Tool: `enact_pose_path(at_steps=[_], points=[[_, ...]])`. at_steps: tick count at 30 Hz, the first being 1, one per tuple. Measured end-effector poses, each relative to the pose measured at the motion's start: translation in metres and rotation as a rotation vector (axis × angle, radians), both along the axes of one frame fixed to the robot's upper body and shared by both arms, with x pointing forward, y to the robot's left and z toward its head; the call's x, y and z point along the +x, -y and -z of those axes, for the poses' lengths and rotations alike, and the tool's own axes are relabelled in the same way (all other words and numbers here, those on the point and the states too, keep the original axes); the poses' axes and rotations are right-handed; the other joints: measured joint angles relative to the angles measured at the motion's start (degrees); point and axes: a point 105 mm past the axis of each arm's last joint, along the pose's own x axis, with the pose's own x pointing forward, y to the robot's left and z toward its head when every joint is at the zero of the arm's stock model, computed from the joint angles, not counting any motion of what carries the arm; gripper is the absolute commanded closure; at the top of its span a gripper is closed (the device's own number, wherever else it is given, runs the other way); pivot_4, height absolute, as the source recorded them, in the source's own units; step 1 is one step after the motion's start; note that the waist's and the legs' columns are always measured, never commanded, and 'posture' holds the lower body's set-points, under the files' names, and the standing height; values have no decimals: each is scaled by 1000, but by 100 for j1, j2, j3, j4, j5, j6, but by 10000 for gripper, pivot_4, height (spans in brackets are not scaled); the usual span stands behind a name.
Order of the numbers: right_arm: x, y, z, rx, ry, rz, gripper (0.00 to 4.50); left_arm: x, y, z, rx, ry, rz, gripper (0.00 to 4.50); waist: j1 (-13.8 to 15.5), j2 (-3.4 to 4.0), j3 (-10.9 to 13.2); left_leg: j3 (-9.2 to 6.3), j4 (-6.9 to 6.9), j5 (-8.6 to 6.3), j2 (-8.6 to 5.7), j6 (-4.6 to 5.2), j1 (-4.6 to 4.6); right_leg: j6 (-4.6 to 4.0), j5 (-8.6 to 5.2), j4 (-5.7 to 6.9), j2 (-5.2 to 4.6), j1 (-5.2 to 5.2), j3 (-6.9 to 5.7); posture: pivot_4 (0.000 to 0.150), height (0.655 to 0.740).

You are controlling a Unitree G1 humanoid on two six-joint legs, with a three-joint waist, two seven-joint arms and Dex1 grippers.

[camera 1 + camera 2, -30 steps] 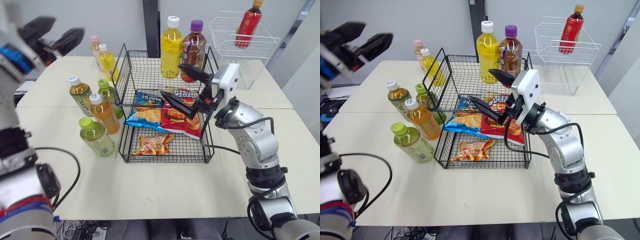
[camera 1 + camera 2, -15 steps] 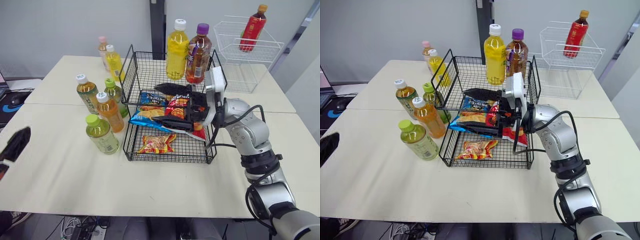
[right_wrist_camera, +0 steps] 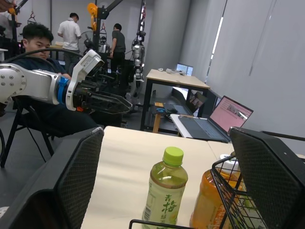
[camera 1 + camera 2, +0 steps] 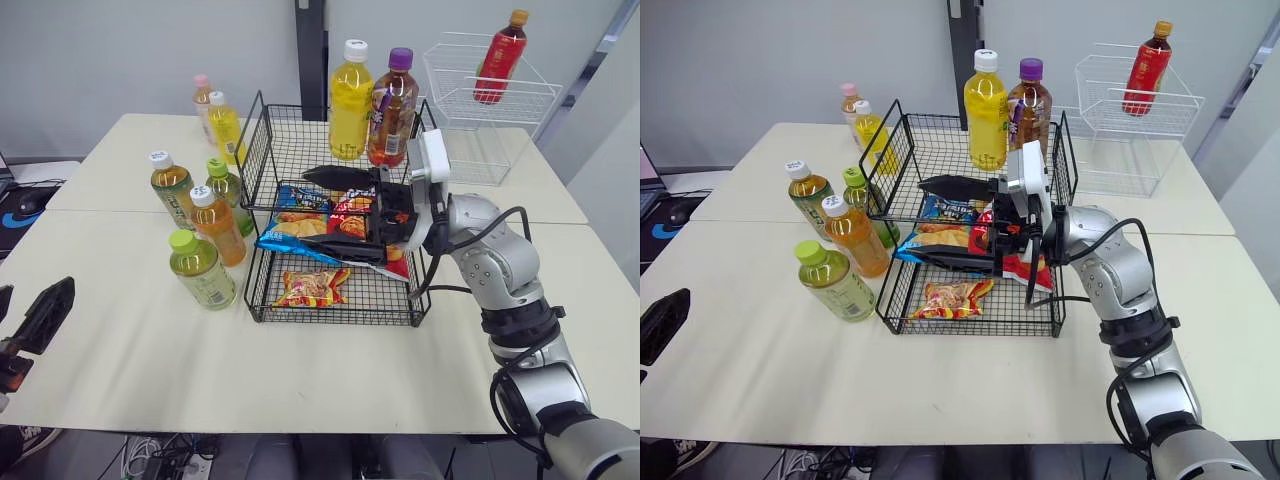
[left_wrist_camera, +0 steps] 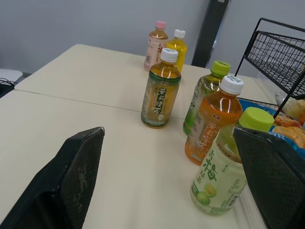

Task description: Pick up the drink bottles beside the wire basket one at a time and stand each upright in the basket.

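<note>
A black two-tier wire basket (image 4: 262,150) stands mid-table, with a yellow bottle (image 4: 348,100) and a purple-capped bottle (image 4: 390,112) upright on its top tier. To its left stand several bottles: a green-capped one (image 4: 200,270) nearest, an orange one (image 4: 215,225), another green-capped one (image 4: 228,190), a tea bottle (image 4: 170,188), and a yellow (image 4: 222,125) and a pink-capped one (image 4: 203,98) further back. My right gripper (image 4: 304,207) is open and empty over the snack bags, pointing toward the bottles. My left gripper (image 5: 167,136) is open, low off the table's near-left edge.
Snack bags (image 4: 320,230) fill the basket's lower shelves. A white wire basket (image 4: 470,100) at the back right holds a red bottle (image 4: 498,60). In the right wrist view, people (image 3: 33,43) sit and stand beyond the table, near desks with a laptop (image 3: 214,124).
My left arm dropped from high at the back left to low off the table's near-left edge. My right gripper turned level over the snack bags, then held still. The camera shifted.
</note>
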Motion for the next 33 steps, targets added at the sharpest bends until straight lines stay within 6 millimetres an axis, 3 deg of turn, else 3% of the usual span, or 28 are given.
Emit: enact_pose_path(at_steps=[4,14,19,25,33], points=[[5,-2,-2,13,34,109,0,47,0,-24,68,57,7,204,68,6,2,9,-2,1,1,-1,-3,-4,4,-3,1,-4,8,1500,7400],[6,1,-7,52,49,216,0,156,0,-26,75,47,49,204,66,5,3,12,-14,-6,2,10,-43,-14,22,-41,1,-24,-5,1500,7400],[6,3,-7,48,54,252,0,198,9,-21,117,25,95,204,51,5,3,17,-17,-6,3,10,-46,-11,23,-53,1,-24,-8,1500,7400],[3,5,-10,51,64,279,0,233,15,-14,167,-17,99,204,38,4,3,22,-16,-6,4,9,-50,-11,24,-58,1,-29,-6,1500,7400],[1,8,-9,41,64,306,0,251,19,-13,212,-31,90,204,36,4,3,23,-16,-5,4,8,-54,-9,23,-62,1,-33,-8,1500,7400]])
